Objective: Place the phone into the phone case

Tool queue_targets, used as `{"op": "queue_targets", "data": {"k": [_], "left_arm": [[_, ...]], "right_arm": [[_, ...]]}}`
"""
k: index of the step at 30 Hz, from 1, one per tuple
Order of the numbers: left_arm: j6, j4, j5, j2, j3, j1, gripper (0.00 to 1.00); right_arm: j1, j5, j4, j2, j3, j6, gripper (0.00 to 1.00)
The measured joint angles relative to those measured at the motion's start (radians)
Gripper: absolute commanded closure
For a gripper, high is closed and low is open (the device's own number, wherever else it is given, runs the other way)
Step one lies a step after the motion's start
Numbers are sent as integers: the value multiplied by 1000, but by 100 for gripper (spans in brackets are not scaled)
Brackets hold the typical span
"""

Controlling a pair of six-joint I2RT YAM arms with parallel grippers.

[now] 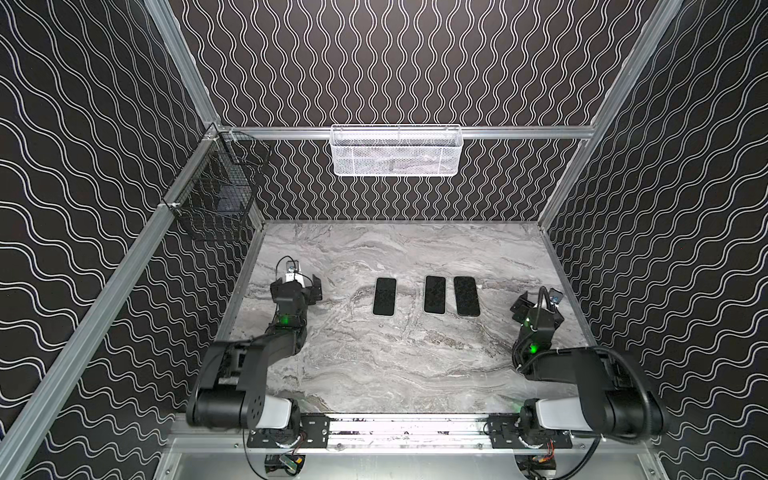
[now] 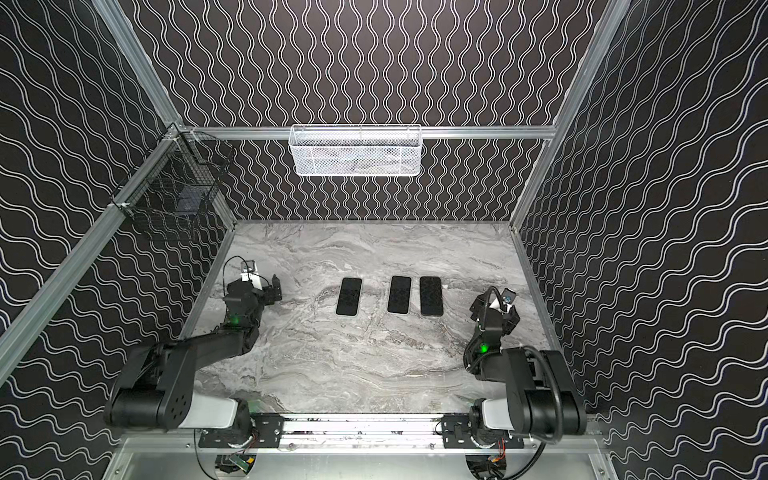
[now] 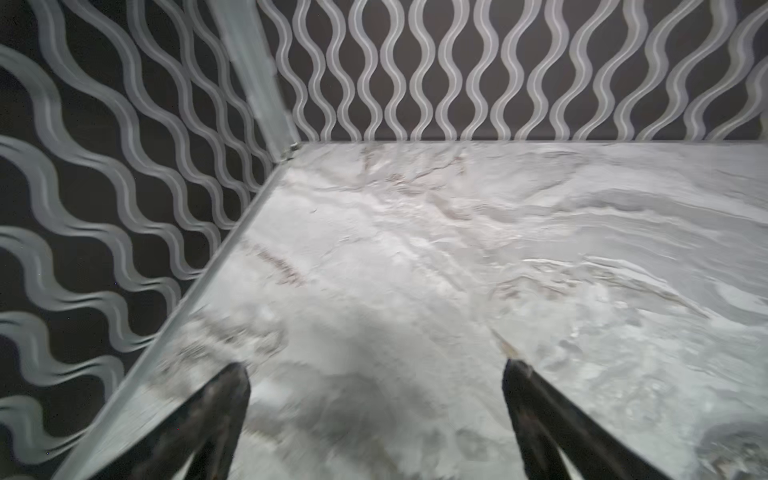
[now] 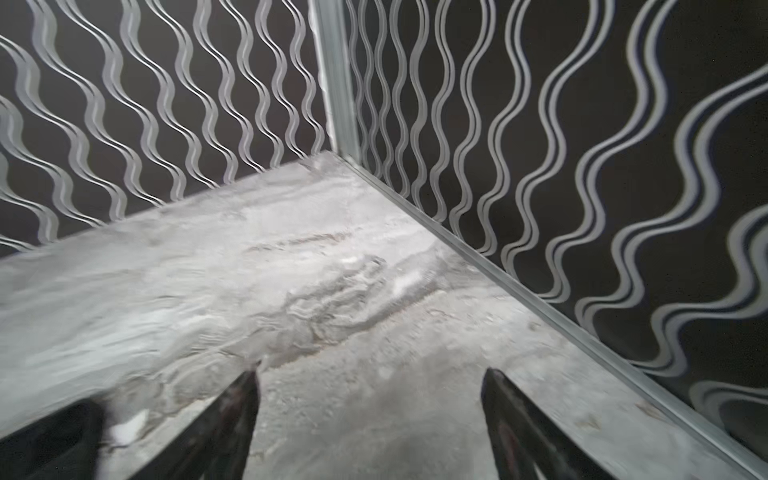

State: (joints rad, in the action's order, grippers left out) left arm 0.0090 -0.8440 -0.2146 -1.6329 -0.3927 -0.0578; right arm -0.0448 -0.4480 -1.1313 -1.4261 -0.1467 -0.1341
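Three flat black rectangular slabs (phone and case indistinguishable) lie centrally on the grey marble table [image 1: 374, 365], long axes toward its back edge: left slab [image 1: 384, 296] nearer left gripper [image 3: 376, 374]; middle slab [image 1: 434, 294] and right slab [image 1: 466, 296] nearer right gripper [image 4: 372, 374]. Both grippers gape empty.

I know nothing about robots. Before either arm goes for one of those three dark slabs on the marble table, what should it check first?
1. Left gripper open and empty: ok.
2. Right gripper open and empty: ok.
3. Left slab, middle slab and right slab lying flat on the table: ok.
4. Which slab is the phone and which is the case: cannot tell.
5. Finger room between middle slab and right slab: only a narrow gap, probably not ok.
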Motion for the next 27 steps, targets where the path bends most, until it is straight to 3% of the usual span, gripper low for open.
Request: {"op": "queue_targets", "data": {"k": [7, 9, 27], "left_arm": [[46, -99, 131, -25, 18, 0, 2], [49, -113, 143, -25, 19, -2, 1], [53, -135, 166, -31, 13, -4, 1]], "right_arm": [[-26, 269, -19, -98, -123, 54, 10], [-21, 317, 38, -102, -120, 71, 1], [-23, 386, 11, -113, -119, 104, 0]]}}
